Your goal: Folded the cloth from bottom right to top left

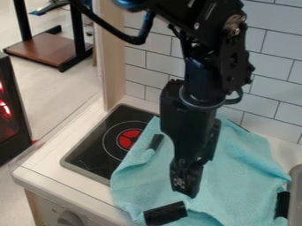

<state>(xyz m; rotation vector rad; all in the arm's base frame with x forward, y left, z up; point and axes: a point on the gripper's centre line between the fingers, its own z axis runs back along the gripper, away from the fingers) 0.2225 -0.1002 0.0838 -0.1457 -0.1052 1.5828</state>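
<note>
The black gripper (186, 183) hangs down over the middle of the cloth, its lower end in front of the blue fabric. The light blue cloth (236, 176) lies spread with wrinkles over the counter and the right part of the stove. Its top reaches toward the tiled wall, and its lower part extends to the counter's front. A raised fold runs along its left side. The arm hides part of the cloth's middle. Whether the gripper touches the fabric, I cannot tell.
Short black pieces show at the cloth's left (156, 142), lower edge (165, 213) and right edge (282, 204). The black stove (97, 150) with a red burner is at left. A grey sink rim (296, 190) stands at right, a tiled wall (271, 97) behind.
</note>
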